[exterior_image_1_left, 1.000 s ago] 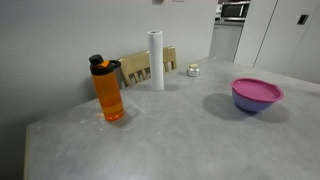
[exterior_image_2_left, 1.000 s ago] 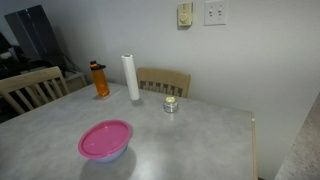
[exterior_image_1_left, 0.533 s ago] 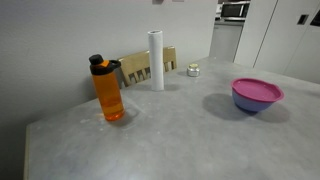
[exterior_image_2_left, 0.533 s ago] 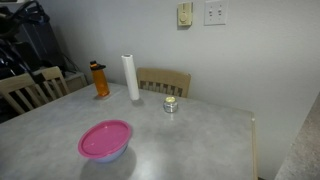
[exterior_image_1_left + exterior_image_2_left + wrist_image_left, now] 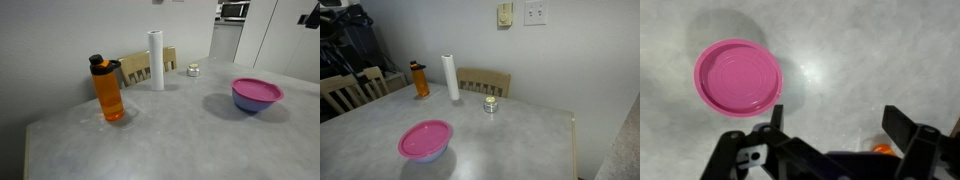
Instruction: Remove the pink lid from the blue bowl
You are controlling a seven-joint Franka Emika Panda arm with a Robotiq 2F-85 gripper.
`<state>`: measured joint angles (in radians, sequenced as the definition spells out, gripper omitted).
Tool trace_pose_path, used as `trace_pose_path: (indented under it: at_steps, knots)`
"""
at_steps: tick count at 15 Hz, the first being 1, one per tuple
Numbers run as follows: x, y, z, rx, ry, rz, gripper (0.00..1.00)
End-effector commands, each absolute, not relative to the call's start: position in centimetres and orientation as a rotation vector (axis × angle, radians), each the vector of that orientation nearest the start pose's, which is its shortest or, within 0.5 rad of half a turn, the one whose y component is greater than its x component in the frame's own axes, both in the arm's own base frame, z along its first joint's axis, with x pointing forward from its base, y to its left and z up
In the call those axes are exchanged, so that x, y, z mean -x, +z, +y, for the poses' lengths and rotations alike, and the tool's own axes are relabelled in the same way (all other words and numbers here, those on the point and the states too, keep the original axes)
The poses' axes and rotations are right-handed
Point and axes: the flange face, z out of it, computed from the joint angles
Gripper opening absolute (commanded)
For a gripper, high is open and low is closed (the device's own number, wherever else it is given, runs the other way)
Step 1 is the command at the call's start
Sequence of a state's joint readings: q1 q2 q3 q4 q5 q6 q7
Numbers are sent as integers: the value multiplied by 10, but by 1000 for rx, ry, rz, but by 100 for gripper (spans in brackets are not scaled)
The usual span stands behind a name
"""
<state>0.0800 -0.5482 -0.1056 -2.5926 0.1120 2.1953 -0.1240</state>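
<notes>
The pink lid lies flat on the blue bowl on the grey table; both also show in the second exterior view, lid on bowl. In the wrist view the lid shows from above at upper left and hides the bowl. My gripper is open and empty, high above the table, to the right of the lid and well apart from it. A dark part of my arm shows at the top right corner of an exterior view.
An orange bottle stands near the table's left end, its base showing behind my fingers. A white paper roll, a small silver tin and wooden chairs are at the back edge.
The dark arm part has come into view at the top right corner of an exterior view. The lid, bowl and other things have not moved.
</notes>
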Motion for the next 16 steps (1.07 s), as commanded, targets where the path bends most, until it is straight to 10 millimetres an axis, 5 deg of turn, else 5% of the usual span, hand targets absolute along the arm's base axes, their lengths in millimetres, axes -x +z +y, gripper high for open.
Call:
trace_pose_path:
  at_steps: [1,10,15,16]
  knots:
    - [-419,428,-1,2979,-216,145,100]
    - [-476,344,17,2696,-198,855,100]
    - [-496,315,-6,2679,-117,944,100]
    - [-484,324,5,2695,-148,924,100]
